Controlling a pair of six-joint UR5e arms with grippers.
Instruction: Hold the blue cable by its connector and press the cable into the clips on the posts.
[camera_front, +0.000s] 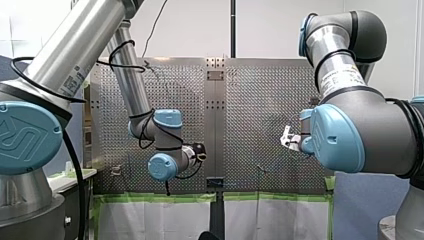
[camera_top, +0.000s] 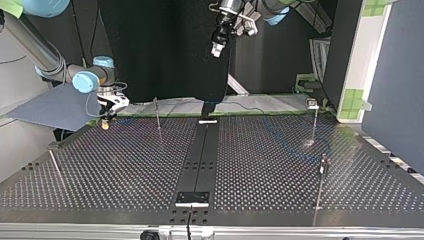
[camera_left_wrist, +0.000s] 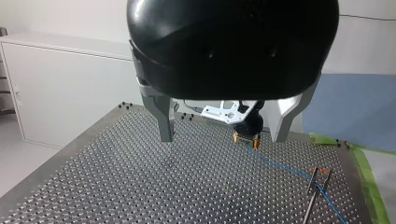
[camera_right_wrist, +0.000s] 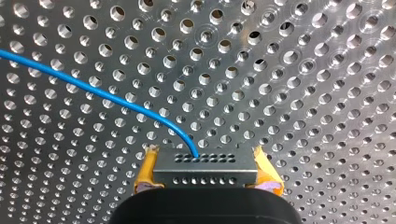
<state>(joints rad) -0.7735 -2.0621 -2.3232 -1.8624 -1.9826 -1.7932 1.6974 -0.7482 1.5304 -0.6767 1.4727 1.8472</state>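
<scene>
The blue cable (camera_right_wrist: 93, 91) sits low near the table (camera_top: 280, 165) corner
Thin, light, floppy stuff, so we'd steer by its rigid connector (camera_right_wrist: 205, 175), clamped between the yellow pads (camera_right_wrist: 145, 170) of our right gripper (camera_right_wrist: 204, 156); left gripper (camera_left_wrist: 223, 138) hangs spread, empty.

Cable: thin round cable (camera_right_wrist: 93, 88), bright blue.
Connector: flat metal connector (camera_right_wrist: 205, 175), grey, with two rows of small dark holes.
Pads: my right gripper's (camera_right_wrist: 205, 157) soft pads (camera_right_wrist: 145, 170), yellow-orange.
Left gripper: my left gripper (camera_left_wrist: 223, 138), glossy black body, silver-grey metal fingers (camera_left_wrist: 164, 119).
Table: perforated metal table (camera_right_wrist: 303, 93), silver, even grid of round holes.
Tape: strip of tape at the table's edge (camera_left_wrist: 367, 182), green.
Joint caps: round arm joint caps (camera_front: 27, 135), light blue.
</scene>
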